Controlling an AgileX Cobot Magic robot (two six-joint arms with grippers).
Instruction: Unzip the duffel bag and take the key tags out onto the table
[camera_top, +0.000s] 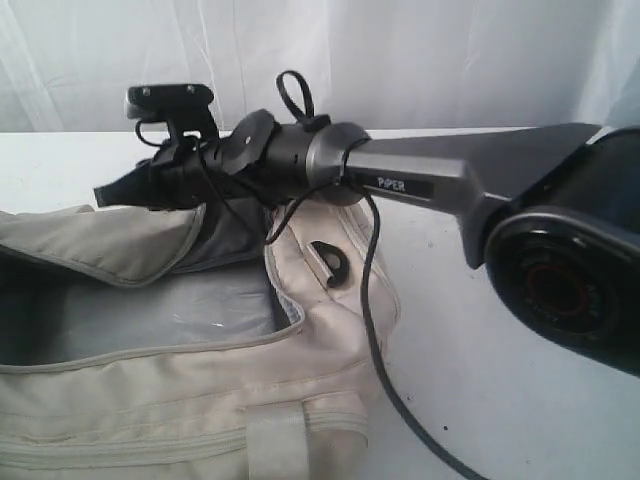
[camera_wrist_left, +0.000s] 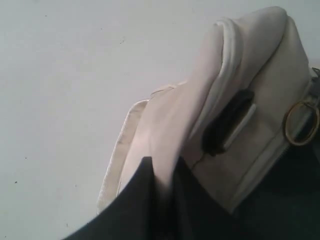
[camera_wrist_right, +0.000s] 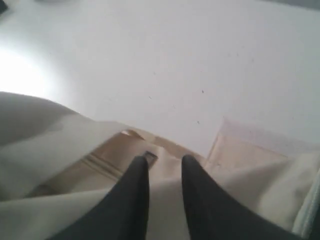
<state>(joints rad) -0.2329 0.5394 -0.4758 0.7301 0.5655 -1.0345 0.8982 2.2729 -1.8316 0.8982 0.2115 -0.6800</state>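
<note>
The left jaws pinch fabric of the duffel bag (camera_top: 150, 400), its open interior dim

Duffel bag (camera_top: 150, 400): plain cream fabric. Lining (camera_top: 170, 315) grey, zipper tape (camera_top: 287, 295) grey, strap fitting (camera_top: 328, 262) black. Counter (camera_top: 480, 380): plain white. Arm (camera_top: 450, 175): dark grey.

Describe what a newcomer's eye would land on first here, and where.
The dark arm marked PIPER dominates, stretching from the right across the exterior view. Beneath it, lower left, the cream duffel bag gapes open on the white table, grey lining showing; no key tags are visible.
</note>
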